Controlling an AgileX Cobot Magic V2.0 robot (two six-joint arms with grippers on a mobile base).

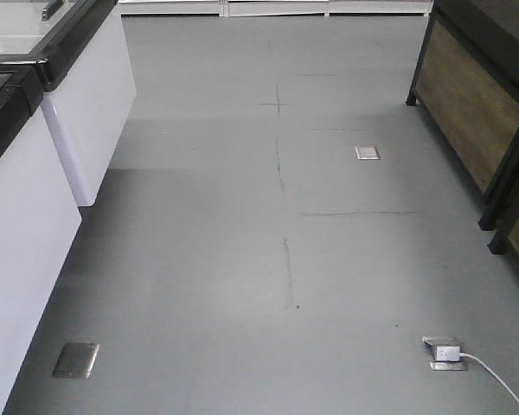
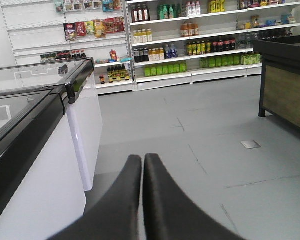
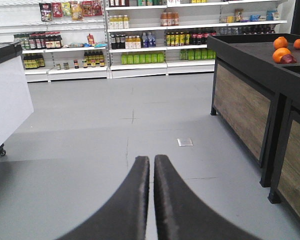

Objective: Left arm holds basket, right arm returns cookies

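Above grey floor (image 1: 242, 259), left gripper (image 2: 142, 158) and right gripper (image 3: 151, 159) seem closed.

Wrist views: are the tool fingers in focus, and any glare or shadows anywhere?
Left wrist: left tool soft-edged near the lens, freezer glass reflective. Right wrist: right tool likewise soft, shelves clearer. Front view: even light, soft shadow on floor beside white cabinet.

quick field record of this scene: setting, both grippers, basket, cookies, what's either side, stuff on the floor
setting: shop aisle, grey floor, drinks shelves at the far end
left gripper: fingers together, holding nothing
right gripper: fingers together, holding nothing
basket: in no view
cookies: in no view
left side: white chest freezers, black-rimmed glass lids
right side: dark wood-panelled stand bearing oranges
on floor: metal plates, white plug with cable
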